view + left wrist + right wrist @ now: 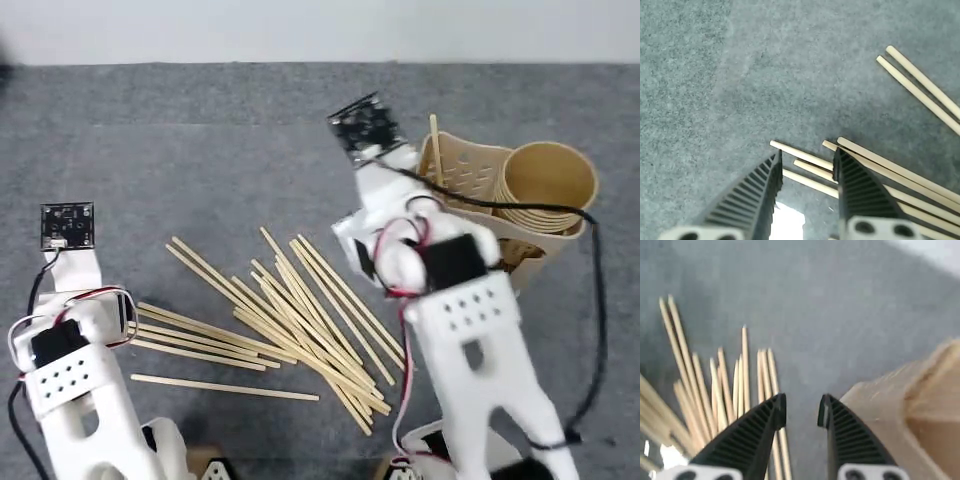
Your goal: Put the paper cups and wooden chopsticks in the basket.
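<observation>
Fingers (pixel 765 190) of the left gripper (pixel 807 159) stand moderately apart with nothing clamped between them. They hang over the near ends of a few wooden chopsticks (pixel 805 156), which lie flat on the grey felt surface (pixel 740 75). Beyond those tips the felt runs bare and wide, so that side has plenty of free room.

The right gripper (pixel 802 407) is open too, though only by a narrow slot, and it holds nothing. On one side of it is a fan of chopstick ends (pixel 740 375). On the other, very near, is the tan wall of the basket (pixel 890 410).

From the high view, the main pile of chopsticks (pixel 290 315) sprawls crosswise between the two arms. There are roughly twenty, overlapping too much for an exact count. One lone chopstick (pixel 225 387) lies apart at the near edge. The plastic basket (pixel 465 170) sits at the far right, tight against the right arm. It holds one nested stack of paper cups (pixel 545 185) (several rims show, number unclear). A single chopstick (pixel 435 150) also leans upright inside it. A black cable (pixel 520 207) drapes across the cups. Bare felt stretches to the white wall (pixel 300 30) behind.
</observation>
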### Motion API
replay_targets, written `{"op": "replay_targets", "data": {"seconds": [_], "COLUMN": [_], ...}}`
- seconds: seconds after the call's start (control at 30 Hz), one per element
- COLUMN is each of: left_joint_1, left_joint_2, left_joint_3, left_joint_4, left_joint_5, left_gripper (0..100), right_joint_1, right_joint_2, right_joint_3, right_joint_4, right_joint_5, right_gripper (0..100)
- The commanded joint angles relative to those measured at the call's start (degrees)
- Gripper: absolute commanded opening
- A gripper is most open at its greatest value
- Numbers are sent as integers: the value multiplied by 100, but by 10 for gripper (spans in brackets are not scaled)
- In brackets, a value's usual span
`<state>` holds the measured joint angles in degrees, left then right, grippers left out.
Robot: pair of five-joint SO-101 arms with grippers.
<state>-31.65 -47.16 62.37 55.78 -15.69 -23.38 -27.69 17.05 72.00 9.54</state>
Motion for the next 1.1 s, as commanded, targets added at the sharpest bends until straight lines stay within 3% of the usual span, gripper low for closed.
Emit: {"op": "replay_targets", "data": {"seconds": [0.0, 0.2, 0.53, 1.07], "left_joint_1": [0, 0, 0, 0], "left_joint_2": [-193, -193, -193, -193], "left_joint_3": [48, 66, 66, 57], "left_joint_4": [-123, -123, -123, -123], "left_joint_5": [53, 53, 53, 53], "left_gripper": [164, 164, 164, 164], "right_joint_1": [-75, -136, -347, -576], "right_joint_2": [848, 2782, 5200, 6167], "right_joint_3": [-62, -712, -2330, -2936], "right_joint_4": [-22, 22, 31, 303], "right_joint_5": [105, 114, 352, 360], "right_gripper": [121, 210, 199, 197]}}
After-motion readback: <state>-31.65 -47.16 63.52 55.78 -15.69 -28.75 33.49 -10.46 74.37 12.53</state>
